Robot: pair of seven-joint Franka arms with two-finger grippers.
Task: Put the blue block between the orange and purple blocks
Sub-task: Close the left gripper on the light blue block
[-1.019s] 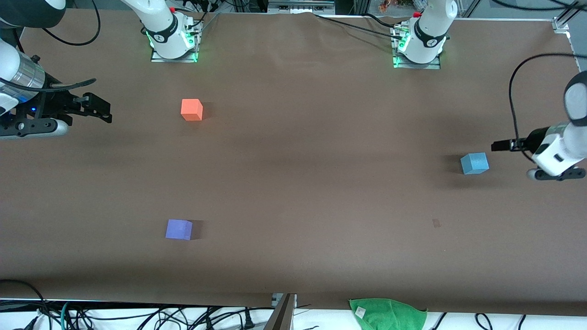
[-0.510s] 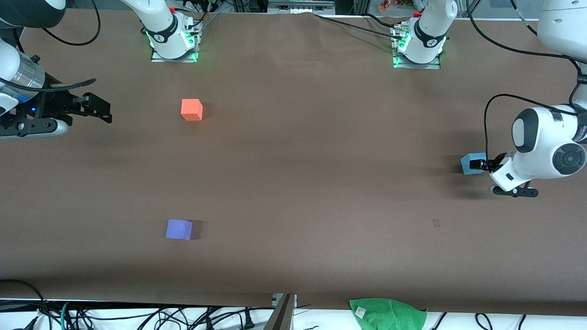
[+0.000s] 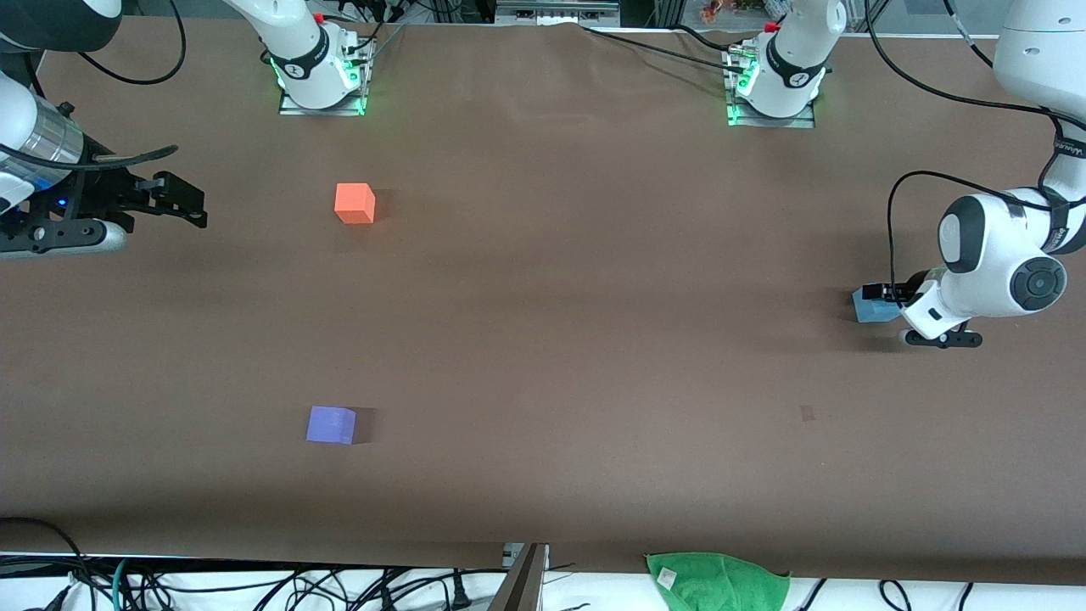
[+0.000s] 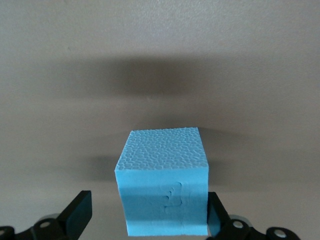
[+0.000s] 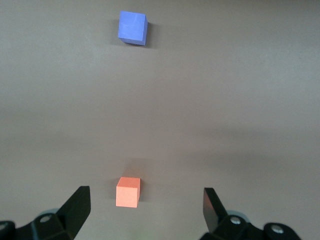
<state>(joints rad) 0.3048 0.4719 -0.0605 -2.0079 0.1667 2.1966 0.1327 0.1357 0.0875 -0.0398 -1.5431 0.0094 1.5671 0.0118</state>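
Observation:
The blue block [image 3: 866,309] sits on the table near the left arm's end. My left gripper [image 3: 885,294] is low at it and open, with the block [image 4: 162,185] between its fingers. One finger [image 4: 216,216] touches the block's side; the other [image 4: 79,214] stands clear with a gap. The orange block [image 3: 355,204] lies toward the right arm's end, and the purple block [image 3: 331,424] lies nearer to the front camera than it, with bare table between them. My right gripper [image 3: 188,205] waits open and empty beside the orange block [image 5: 128,191], with the purple block [image 5: 133,27] in its wrist view.
A green cloth [image 3: 717,581] hangs at the table's front edge. The two arm bases [image 3: 321,76] [image 3: 772,81] stand along the table's edge farthest from the camera. Cables lie below the front edge. A small dark mark [image 3: 807,413] is on the table.
My left arm has swung in and lowered, so its open fingers now straddle the blue block. The blocks and my right arm have not moved.

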